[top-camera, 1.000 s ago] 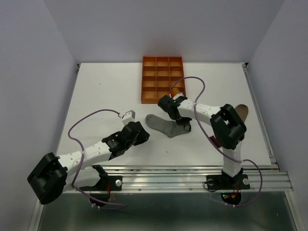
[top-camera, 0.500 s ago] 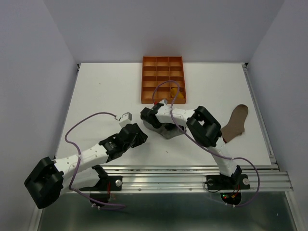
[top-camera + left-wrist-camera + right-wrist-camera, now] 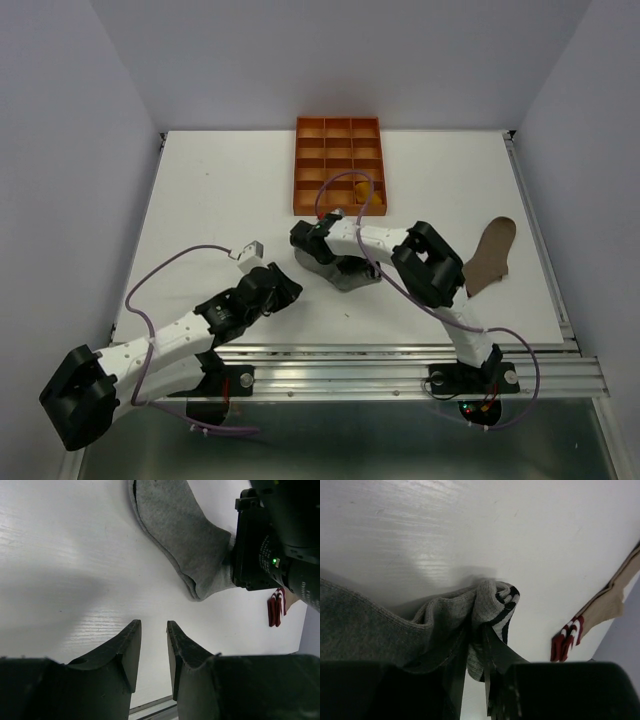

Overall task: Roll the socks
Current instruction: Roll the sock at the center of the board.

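the job looks about one third done. the yellow sock [image 3: 366,196] sits as a small lump in a bottom right box of the orange tray [image 3: 298,170], so i think that one is finished. the grey sock [image 3: 352,276] is the one being worked on now. it lies on the white table [image 3: 200,200] near the middle, just in front of the tray, and the right claw [image 3: 475,630] has its fingers close together with the black and white striped cuff squeezed between them. the cuff end is bunched and folded over, but the rest of the sock lies flat, so the roll looks only just begun. the left claw [image 3: 153,626] hovers near the toe end of the grey sock, not touching it, its fingers a little apart with nothing between them. the brown sock [image 3: 490,255] lies flat far over on the right side of the table, not rolled at all - it comes last, i guess. some things are hard to see: from above, the right arm covers much of the grey sock, so i cannot tell how much is rolled - and the yellow sock is too small to tell how tight its roll is. the brown sock is cut off at the edge of the right wrist view.
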Controlling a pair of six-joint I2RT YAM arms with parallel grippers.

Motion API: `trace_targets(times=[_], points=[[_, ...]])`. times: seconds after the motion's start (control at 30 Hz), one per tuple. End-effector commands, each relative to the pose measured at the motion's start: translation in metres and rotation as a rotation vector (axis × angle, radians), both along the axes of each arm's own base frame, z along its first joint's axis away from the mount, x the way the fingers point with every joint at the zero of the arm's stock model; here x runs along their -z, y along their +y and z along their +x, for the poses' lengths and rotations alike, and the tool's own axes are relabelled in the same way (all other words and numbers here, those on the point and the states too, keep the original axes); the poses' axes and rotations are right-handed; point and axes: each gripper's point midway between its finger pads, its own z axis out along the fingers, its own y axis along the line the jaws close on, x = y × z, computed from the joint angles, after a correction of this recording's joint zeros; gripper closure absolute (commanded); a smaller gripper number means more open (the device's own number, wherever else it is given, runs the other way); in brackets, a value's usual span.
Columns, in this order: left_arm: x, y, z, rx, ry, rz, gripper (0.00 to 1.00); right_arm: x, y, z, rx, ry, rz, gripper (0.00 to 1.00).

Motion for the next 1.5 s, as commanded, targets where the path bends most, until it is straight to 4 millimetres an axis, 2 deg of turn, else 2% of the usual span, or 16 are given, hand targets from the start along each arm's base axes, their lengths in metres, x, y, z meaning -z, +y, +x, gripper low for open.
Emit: trace_targets(times=[0.0,0.03,0.07,0.13,0.27,0.43,0.53,0.63,0.67,0.77,0.83,0.87,0.97,1.0,1.27,1.47], points=[[-0.006,0.000,0.002,-0.023,-0.012,-0.035,0.62,0.049,0.080,-0.022,0.096,0.165,0.473,0.71],[-0.007,-0.001,0.003,-0.019,-0.014,-0.029,0.62,0.048,0.089,-0.023,0.105,0.186,0.544,0.69],[-0.009,-0.002,0.005,-0.020,-0.017,-0.030,0.62,0.051,0.082,-0.021,0.148,0.202,0.574,0.69],[-0.007,-0.003,0.006,-0.019,-0.010,-0.020,0.63,0.042,0.088,-0.017,0.183,0.199,0.670,0.66],[-0.013,-0.016,0.010,0.009,-0.022,-0.039,0.63,0.034,0.079,-0.007,0.255,0.171,0.724,0.61],[-0.027,-0.051,0.019,0.096,-0.058,-0.072,0.63,0.033,0.099,-0.017,0.286,0.272,0.879,0.60],[-0.045,-0.082,0.023,0.150,-0.099,-0.064,0.63,0.031,0.099,-0.015,0.326,0.277,0.927,0.60],[-0.038,-0.102,0.019,0.210,-0.109,0.001,0.62,0.027,0.103,-0.018,0.349,0.299,0.997,0.61],[-0.046,-0.110,0.023,0.215,-0.131,0.004,0.62,0.025,0.102,-0.017,0.351,0.290,0.998,0.60],[-0.037,-0.121,0.028,0.244,-0.142,0.070,0.61,0.027,0.100,-0.018,0.359,0.304,1.003,0.60],[-0.022,-0.121,0.033,0.245,-0.124,0.131,0.60,0.028,0.100,-0.019,0.363,0.306,1.008,0.60],[-0.025,-0.124,0.037,0.236,-0.124,0.142,0.58,0.027,0.100,-0.019,0.361,0.303,1.007,0.60],[-0.008,-0.114,0.044,0.182,-0.080,0.239,0.58,0.026,0.098,-0.018,0.359,0.293,1.004,0.60],[-0.003,-0.111,0.044,0.176,-0.066,0.253,0.54,0.026,0.099,-0.019,0.356,0.300,1.008,0.60],[0.021,-0.079,0.036,0.085,0.020,0.323,0.53,0.029,0.099,-0.020,0.354,0.311,1.002,0.60],[0.028,-0.068,0.037,0.048,0.048,0.319,0.53,0.031,0.096,-0.016,0.366,0.301,0.998,0.60]])
